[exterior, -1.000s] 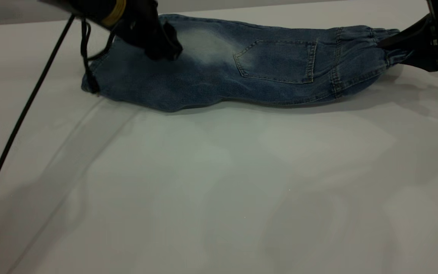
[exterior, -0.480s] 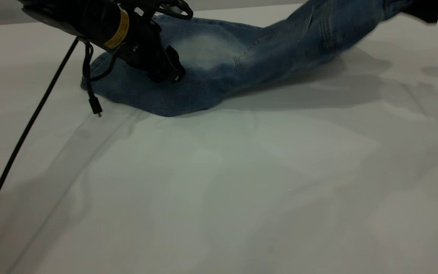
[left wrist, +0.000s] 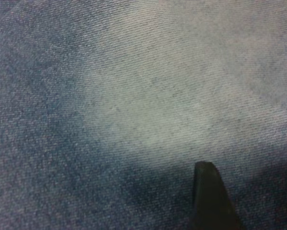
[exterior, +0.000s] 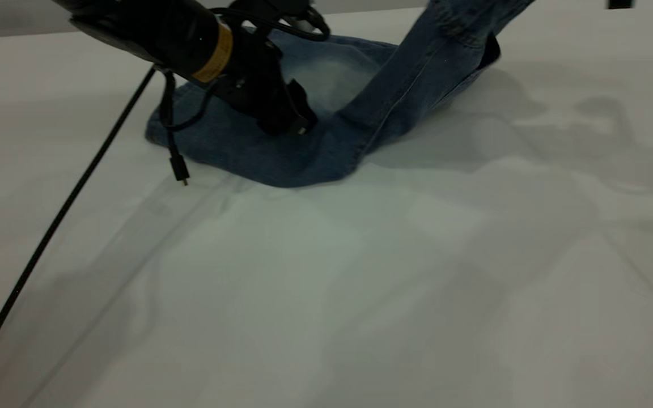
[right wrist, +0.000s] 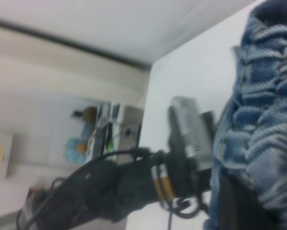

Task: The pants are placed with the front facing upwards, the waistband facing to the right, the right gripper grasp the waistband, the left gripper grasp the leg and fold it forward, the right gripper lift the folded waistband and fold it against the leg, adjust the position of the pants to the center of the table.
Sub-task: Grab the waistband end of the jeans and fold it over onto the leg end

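The blue denim pants (exterior: 281,153) lie at the back of the white table (exterior: 360,283), legs to the left. My left gripper (exterior: 295,122) presses down on the leg (exterior: 236,141) beside its pale faded oval (exterior: 332,76). In the left wrist view that gripper (left wrist: 251,191) is open, with one finger (left wrist: 208,196) resting on flat denim (left wrist: 133,96). The upper part of the pants (exterior: 417,62) rises steeply out of the top of the exterior view. My right gripper (right wrist: 244,206) is shut on the ruffled waistband (right wrist: 268,134), held high above the table.
A black cable (exterior: 49,238) runs from the left arm (exterior: 151,28) across the table's left side, and a loose plug (exterior: 179,170) dangles just in front of the leg hem. The table's far edge (exterior: 20,31) lies close behind the pants.
The right gripper has lifted the waistband off the table and carried it up and leftward, raising the pants' upper half. The left gripper and the leg end have shifted slightly right.
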